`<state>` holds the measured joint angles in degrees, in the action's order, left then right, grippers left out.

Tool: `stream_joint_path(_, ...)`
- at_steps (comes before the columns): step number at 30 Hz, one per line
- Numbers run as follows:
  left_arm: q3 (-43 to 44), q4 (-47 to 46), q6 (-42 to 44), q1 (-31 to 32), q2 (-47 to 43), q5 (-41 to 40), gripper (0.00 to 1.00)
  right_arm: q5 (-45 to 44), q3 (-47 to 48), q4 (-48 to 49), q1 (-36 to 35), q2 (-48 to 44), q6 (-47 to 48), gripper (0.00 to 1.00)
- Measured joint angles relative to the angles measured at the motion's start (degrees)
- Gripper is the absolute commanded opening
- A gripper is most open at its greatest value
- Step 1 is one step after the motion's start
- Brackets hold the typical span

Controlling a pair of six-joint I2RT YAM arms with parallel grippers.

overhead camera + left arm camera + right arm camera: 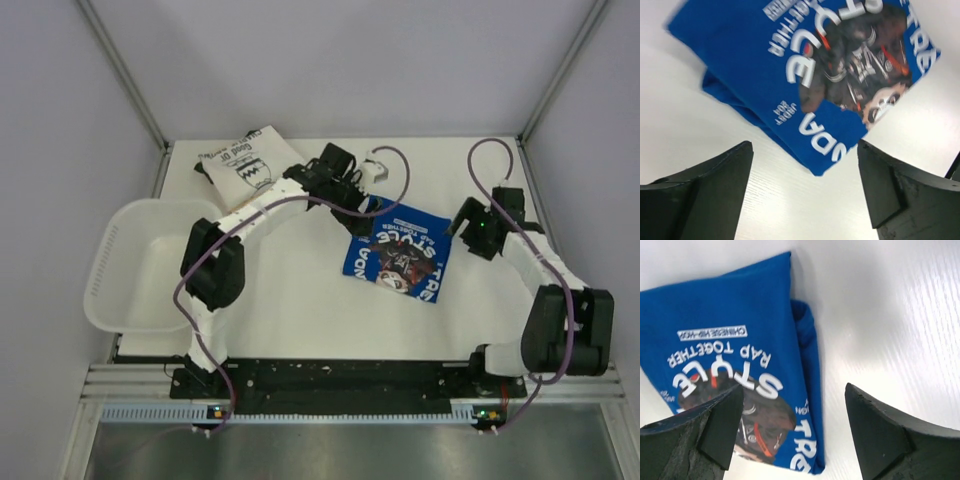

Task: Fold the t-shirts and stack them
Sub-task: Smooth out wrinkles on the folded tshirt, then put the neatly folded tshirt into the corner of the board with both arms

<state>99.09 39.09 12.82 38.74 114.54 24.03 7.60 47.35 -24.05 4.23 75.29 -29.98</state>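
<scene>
While blue t-shirt (398, 253) lies folded, left claw (802, 187) gapes wide, empty; right claw (792, 432) likewise.

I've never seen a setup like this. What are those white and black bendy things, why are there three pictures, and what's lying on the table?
Those are two robot arms bolted to the near edge of a white table. The big picture looks down from above. The other two come from small cameras on each wrist, so the dark shapes at the bottom are that arm's own jaws.

A folded blue shirt lies in the middle, a folded white shirt sits at the far left corner, and a white basket stands on the left.

The left gripper and right gripper are both open above the blue shirt, holding nothing.
</scene>
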Motion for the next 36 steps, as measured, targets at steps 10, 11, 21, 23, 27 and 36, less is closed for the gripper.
stream_joint_path(10,16.1,-3.0,-12.6,-8.3,17.3,4.1,0.96,7.3,5.1,10.4,1.6,19.2,3.0,0.7)
stream_joint_path(11,16.9,-2.8,-13.3,-8.3,18.9,4.2,0.95,8.0,5.4,11.4,1.6,20.3,3.0,0.68)
stream_joint_path(21,23.5,-1.5,-19.6,-7.8,26.9,7.7,0.5,14.4,7.5,14.9,1.6,24.1,3.5,0.66)
stream_joint_path(23,23.5,-1.4,-20.6,-7.8,27.8,9.8,0.27,14.3,8.2,13.2,1.6,24.1,4.3,0.66)
stream_joint_path(27,23.5,-0.9,-21.7,-7.9,28.0,11.7,0.0,10.9,9.8,8.7,1.3,23.9,6.5,0.67)
stream_joint_path(36,22.6,-1.6,-21.5,-7.9,27.6,12.3,0.0,7.4,11.6,6.9,-3.5,25.6,11.2,0.19)
